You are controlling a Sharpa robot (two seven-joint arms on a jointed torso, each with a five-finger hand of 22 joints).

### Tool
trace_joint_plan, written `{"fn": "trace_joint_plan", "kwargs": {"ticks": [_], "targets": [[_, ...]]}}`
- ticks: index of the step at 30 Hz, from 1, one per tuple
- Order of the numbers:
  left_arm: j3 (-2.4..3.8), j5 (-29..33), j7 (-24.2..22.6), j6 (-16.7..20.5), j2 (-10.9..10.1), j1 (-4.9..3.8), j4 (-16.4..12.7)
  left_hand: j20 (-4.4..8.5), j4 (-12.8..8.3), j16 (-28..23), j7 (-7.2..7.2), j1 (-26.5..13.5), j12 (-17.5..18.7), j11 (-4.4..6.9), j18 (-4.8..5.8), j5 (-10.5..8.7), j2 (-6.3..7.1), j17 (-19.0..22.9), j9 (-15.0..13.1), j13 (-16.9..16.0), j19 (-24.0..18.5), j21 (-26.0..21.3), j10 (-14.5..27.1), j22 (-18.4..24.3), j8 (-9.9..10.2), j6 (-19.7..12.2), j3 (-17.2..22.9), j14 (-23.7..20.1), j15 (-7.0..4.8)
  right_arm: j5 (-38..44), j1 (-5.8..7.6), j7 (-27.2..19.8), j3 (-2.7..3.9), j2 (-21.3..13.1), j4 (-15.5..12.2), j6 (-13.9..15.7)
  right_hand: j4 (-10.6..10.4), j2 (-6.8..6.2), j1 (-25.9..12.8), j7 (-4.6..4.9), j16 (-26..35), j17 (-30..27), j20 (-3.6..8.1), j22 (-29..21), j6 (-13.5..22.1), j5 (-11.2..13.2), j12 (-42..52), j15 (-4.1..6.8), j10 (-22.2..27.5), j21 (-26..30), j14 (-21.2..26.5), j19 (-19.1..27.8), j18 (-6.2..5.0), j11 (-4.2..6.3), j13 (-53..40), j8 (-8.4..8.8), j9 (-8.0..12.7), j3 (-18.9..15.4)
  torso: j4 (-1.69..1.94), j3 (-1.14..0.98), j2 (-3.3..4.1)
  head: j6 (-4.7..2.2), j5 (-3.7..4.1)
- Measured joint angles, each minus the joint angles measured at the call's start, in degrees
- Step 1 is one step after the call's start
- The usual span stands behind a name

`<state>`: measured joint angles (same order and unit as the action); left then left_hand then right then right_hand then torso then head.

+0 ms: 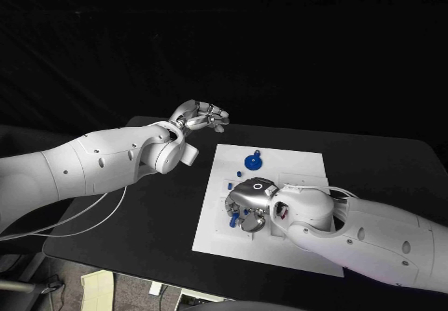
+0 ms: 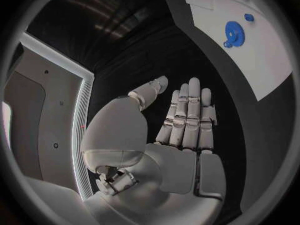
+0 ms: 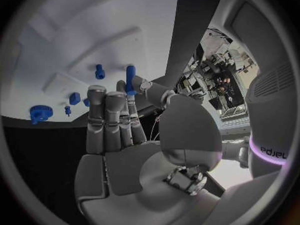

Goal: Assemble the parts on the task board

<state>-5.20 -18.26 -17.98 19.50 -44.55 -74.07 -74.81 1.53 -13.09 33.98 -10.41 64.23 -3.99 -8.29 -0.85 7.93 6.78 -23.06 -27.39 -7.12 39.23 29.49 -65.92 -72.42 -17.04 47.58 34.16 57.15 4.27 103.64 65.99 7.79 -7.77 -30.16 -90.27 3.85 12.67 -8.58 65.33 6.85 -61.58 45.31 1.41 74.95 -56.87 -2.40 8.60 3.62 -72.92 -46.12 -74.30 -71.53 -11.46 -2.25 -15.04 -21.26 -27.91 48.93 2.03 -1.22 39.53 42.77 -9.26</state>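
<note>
The white task board (image 1: pixel 291 161) lies mid-table. A blue gear (image 1: pixel 253 161) sits on its far part, with small blue pieces (image 1: pixel 240 173) just in front of it. My right hand (image 1: pixel 247 206) hovers low over the board's near-left area. In the right wrist view, that right hand (image 3: pixel 125 135) pinches a blue peg (image 3: pixel 130 79) between the thumb and a finger, the other fingers curled. A second blue peg (image 3: pixel 99 71) stands on the board (image 3: pixel 62 45). My left hand (image 1: pixel 201 116) hangs off the board's far-left corner. The left wrist view shows this left hand (image 2: pixel 181 130) part open, fingers bent, holding nothing.
The black table (image 1: pixel 373 155) stretches around the board. The blue gear (image 2: pixel 233 33) and a small blue piece (image 2: pixel 249 17) lie on the board (image 2: pixel 265 65), well away from my left hand. More small blue pieces (image 3: pixel 74 98) and the gear (image 3: pixel 39 114) lie beyond my right fingertips.
</note>
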Motion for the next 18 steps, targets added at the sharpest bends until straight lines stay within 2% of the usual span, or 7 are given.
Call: {"fn": "trace_joint_plan", "kwargs": {"ticks": [18], "targets": [[0.0,0.0,0.0,0.0,0.0,0.0,0.0,0.0,0.0,0.0,0.0,0.0,0.0,0.0,0.0,0.0,0.0,-0.1,0.0,0.0,0.0,0.0,0.0,0.0,0.0,0.0,0.0,0.1,-0.08,1.2,-0.13,0.1,-0.07,-0.3,-0.2,-0.3,0.2,0.06,0.1,-0.13,0.0,0.0,-0.1,0.0,-0.2,-0.3,0.0,0.0,0.0,0.0,0.0,0.1,0.0,0.0,0.0,-0.1,0.0,0.1,0.0,0.0,0.01,0.1,-0.18]]}}
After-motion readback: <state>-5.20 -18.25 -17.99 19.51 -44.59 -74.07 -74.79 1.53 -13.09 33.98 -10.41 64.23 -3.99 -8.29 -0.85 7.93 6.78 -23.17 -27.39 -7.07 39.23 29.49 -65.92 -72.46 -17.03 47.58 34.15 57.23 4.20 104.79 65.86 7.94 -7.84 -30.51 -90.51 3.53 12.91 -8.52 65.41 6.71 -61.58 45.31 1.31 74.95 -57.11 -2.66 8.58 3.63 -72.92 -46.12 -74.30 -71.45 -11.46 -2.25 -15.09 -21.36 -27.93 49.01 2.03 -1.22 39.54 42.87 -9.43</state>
